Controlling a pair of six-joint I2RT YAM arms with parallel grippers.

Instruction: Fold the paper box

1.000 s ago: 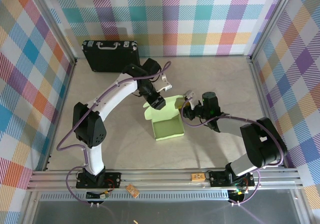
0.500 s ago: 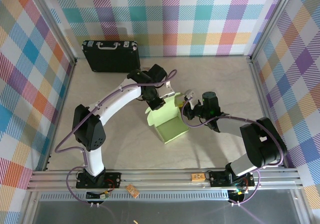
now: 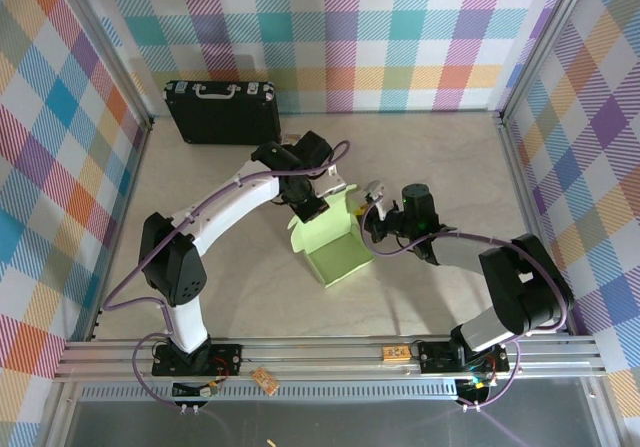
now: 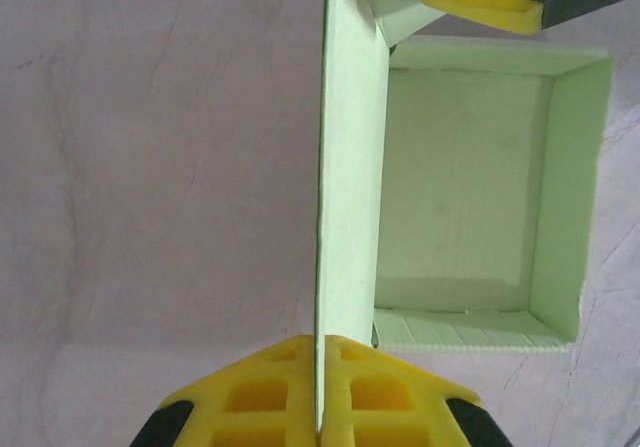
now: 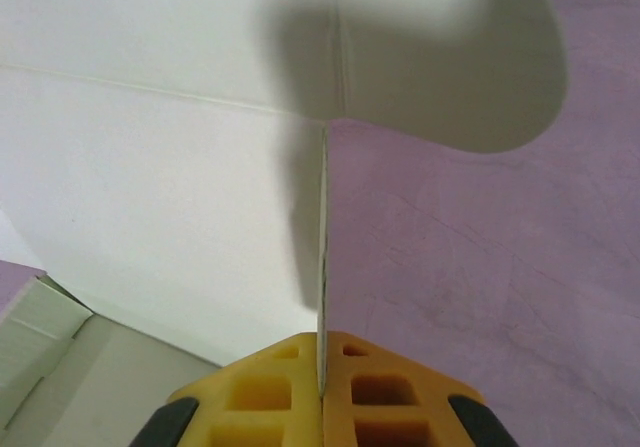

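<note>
The paper box (image 3: pixel 338 252) sits near the middle of the table (image 3: pixel 230 297), a pale green tray with its 4 walls already up, open on top, and loose panels rising at its far side. The left gripper (image 3: pixel 314 207) is pressed together on a thin upright panel at the far-left corner; in the left wrist view the card's edge runs straight in between the yellow pads (image 4: pixel 260 397). The right gripper (image 3: pixel 372 223) pinches another flap at the far-right corner, with a rounded tab curving above its closed jaws in the right wrist view. This looks like the middle of the fold, with the tray formed and the lid's flaps held ready for turning in. The next move probably calls for both arms to swing together along the creases, gently, since the light card could buckle or drag. The black case (image 3: pixel 222 110) stands well apart at the back.
</note>
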